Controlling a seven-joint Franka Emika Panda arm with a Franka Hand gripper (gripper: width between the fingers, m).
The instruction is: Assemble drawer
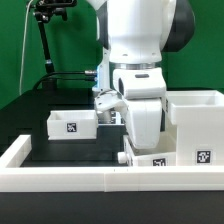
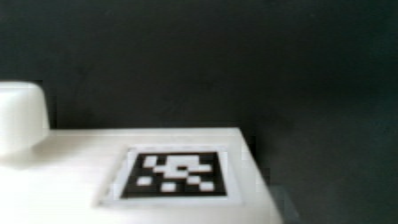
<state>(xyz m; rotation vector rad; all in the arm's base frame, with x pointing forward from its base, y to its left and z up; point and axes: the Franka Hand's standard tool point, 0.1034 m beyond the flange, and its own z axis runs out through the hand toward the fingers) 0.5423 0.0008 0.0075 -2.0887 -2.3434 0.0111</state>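
In the exterior view the white tall housing (image 1: 196, 122) stands at the right with a tag on its front. One small open-topped tray (image 1: 70, 123) sits on the dark table at the left. A second tray (image 1: 152, 160) sits in front, right against the housing. My gripper (image 1: 140, 138) points down directly over this second tray, and its fingertips are hidden behind the tray's wall. The wrist view shows a white tagged face (image 2: 178, 172) very close, with a rounded white piece (image 2: 18, 118) beside it. No fingers show there.
A low white border wall (image 1: 90, 180) runs along the front of the table. A black stand (image 1: 45, 40) with a cable rises at the back left. The dark table (image 1: 40, 105) shows between the left tray and the wall.
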